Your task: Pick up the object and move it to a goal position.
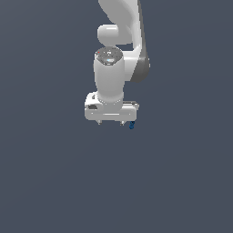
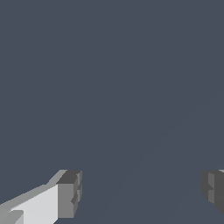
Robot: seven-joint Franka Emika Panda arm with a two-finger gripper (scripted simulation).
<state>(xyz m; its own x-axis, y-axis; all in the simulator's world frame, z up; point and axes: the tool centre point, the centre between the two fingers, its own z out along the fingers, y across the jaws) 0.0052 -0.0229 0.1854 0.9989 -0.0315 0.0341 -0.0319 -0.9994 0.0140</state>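
In the exterior view the white arm hangs down over a plain grey floor, and my gripper points downward with its two short fingertips spread apart. The object, a tiny dark-blue lump, shows just to the exterior view's right of the right fingertip, outside the gap, near fingertip height. In the wrist view my gripper is open, its two dark pads set wide apart with only bare grey floor between them. The object does not appear in the wrist view.
Only the flat dark-grey surface shows around the arm in both views. No other objects, containers or edges are visible.
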